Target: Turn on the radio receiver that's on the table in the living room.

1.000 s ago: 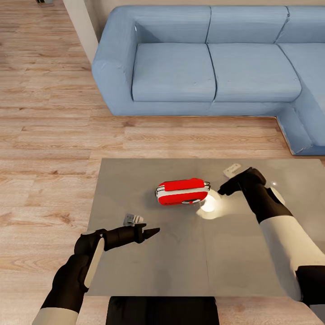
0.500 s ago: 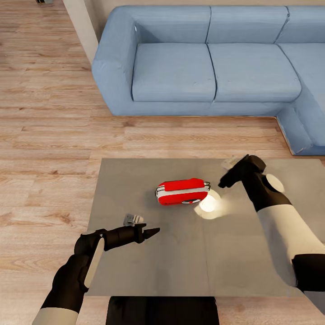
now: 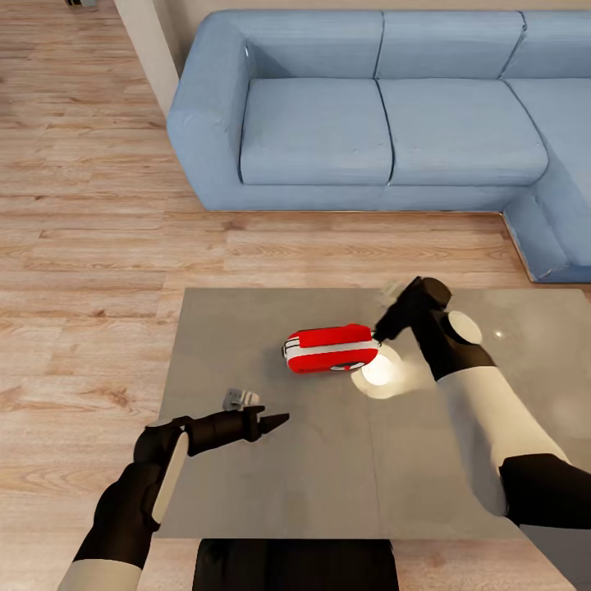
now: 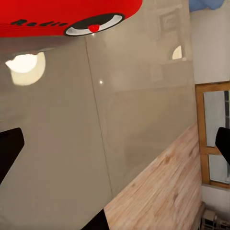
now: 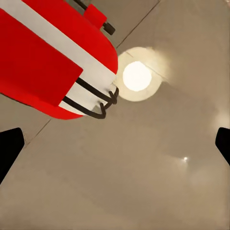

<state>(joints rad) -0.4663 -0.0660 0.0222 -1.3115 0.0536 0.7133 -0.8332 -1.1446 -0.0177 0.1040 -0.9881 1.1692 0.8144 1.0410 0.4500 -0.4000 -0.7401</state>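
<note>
The red radio receiver [image 3: 331, 348], trimmed in white, lies on the glossy grey table [image 3: 328, 476] a little beyond its middle. My right gripper [image 3: 384, 330] hovers just off the radio's right end, open. In the right wrist view the radio [image 5: 48, 62] and its thin dark handle [image 5: 93, 103] sit close ahead, with the right gripper [image 5: 115, 146] spread wide and nothing in it. My left gripper [image 3: 275, 422] hangs over the near left of the table, pointing toward the radio. The left wrist view has the left gripper [image 4: 115, 148] open, with the radio [image 4: 57, 17] and its round dial [image 4: 93, 25] some way ahead.
A small white-grey object [image 3: 240, 398] lies on the table beside my left gripper. Another small pale object [image 3: 392, 289] peeks out beyond my right gripper. A bright lamp reflection [image 3: 377, 371] glares on the tabletop. The light-blue sectional sofa [image 3: 394, 123] stands across the plank floor [image 3: 82, 246].
My right arm has swung left and slightly away from me, bringing its gripper up to the radio's right end. The left arm and the radio have not moved.
</note>
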